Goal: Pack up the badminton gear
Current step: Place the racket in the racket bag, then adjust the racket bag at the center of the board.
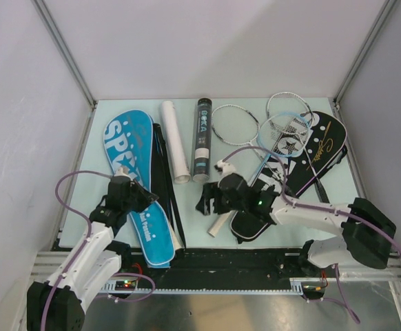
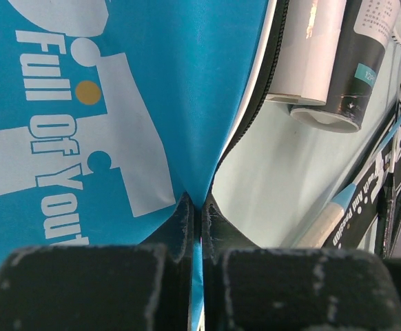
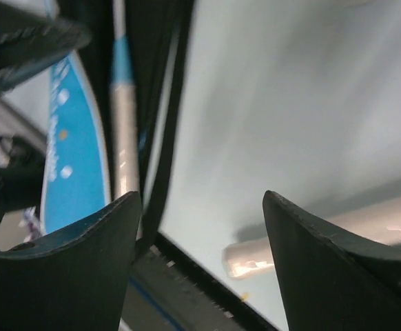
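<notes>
Pinching blue cover (image 1: pixel 126 138) edge at near left with left hand (image 1: pixel 128 192), closed tight; hovering right hand (image 1: pixel 211 200), wide open, empty, near racket handle (image 1: pixel 218 223). Next, likely: grasping handle, sliding into cover.

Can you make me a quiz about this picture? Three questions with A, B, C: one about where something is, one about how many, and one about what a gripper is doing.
1. Where does the white tube lie?
A. Between the blue cover and the black tube
B. At the far right
C. At the near edge

2. How many tubes are there?
A. One
B. Two
C. Four

3. What is the left gripper doing?
A. Hanging open
B. Holding a shuttlecock
C. Pinching the blue cover

Answers:
1 A: the top view shows it between those two.
2 B: one white, one black.
3 C: the left wrist view shows the cover's edge squeezed between its fingers.
</notes>
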### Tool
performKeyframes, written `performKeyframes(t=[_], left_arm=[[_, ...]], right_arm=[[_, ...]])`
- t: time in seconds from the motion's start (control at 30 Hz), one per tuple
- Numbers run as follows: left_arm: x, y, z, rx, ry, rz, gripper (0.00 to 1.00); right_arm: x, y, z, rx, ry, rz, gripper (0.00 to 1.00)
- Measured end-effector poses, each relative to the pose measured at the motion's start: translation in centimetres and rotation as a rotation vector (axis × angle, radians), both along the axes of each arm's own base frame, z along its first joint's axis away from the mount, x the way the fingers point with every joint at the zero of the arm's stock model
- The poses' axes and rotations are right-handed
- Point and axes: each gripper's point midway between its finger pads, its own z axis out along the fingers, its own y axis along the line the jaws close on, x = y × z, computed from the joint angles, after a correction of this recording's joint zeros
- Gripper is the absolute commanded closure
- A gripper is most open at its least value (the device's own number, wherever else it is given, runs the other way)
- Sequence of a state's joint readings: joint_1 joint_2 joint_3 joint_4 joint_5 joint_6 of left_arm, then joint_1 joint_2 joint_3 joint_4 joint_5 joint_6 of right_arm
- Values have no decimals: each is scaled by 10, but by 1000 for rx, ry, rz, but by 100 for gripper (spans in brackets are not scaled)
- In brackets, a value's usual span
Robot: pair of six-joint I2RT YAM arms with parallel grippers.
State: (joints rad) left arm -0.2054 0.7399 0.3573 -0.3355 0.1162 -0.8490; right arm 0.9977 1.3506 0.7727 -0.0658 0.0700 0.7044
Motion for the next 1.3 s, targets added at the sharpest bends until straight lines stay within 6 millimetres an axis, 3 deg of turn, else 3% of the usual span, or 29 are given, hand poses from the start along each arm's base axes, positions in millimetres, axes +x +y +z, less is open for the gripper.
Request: performKeyframes(t=[0.13, 0.27, 0.63, 0.7, 0.87, 1.03, 1.1, 1.2, 1.3], left_arm=[[0, 0, 2, -7, -6, 4, 100], [0, -2, 4, -22, -11, 3, 100], [-6, -8, 6, -75, -23, 1, 100], [-6, -8, 6, -81, -20, 3, 100], [-10, -7, 1, -79, 4, 13, 100], [-10, -3, -2, -68, -1, 28, 100], [-9, -2, -1, -65, -9, 33, 90], [-9, -2, -2, -65, -8, 33, 57], [-9, -5, -1, -70, -13, 16, 45]], right_arm=[[-44, 47, -5, 84, 8, 148, 21], [-75, 83, -21, 141, 34, 252, 22], [-100, 120, -58, 163, 66, 316, 33], [-107, 125, -66, 150, 76, 323, 44], [-116, 132, -75, 144, 94, 317, 88], [-117, 136, -73, 167, 98, 298, 99], [-116, 137, -74, 174, 88, 292, 100], [-115, 137, -73, 180, 72, 289, 100], [-114, 138, -72, 186, 55, 289, 100]])
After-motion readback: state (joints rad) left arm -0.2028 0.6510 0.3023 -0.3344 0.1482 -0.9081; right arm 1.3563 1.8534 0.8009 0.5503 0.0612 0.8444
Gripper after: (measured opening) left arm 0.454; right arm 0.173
